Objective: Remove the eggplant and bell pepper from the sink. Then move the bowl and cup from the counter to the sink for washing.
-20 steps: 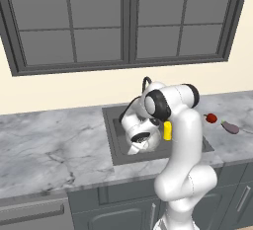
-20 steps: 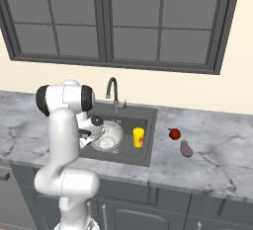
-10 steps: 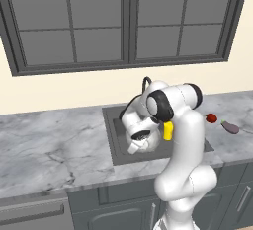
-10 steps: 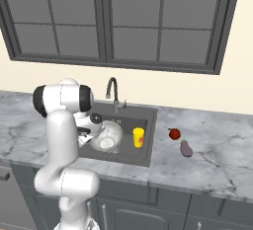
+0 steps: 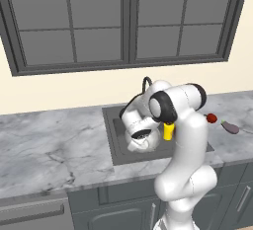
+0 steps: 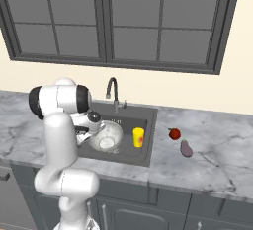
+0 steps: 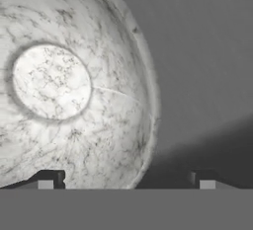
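Jaws [image 7: 126, 178] stand wide apart, empty, straddling the rim of the marbled bowl [image 7: 64, 83] inside the dark sink [image 6: 148, 125]. Beside the bowl, a yellow cup [image 6: 138, 137] stands upright. On the bench [image 6: 217, 150] right of the sink lie the bell pepper [image 6: 174, 134] and eggplant [image 6: 186, 148], near each other.
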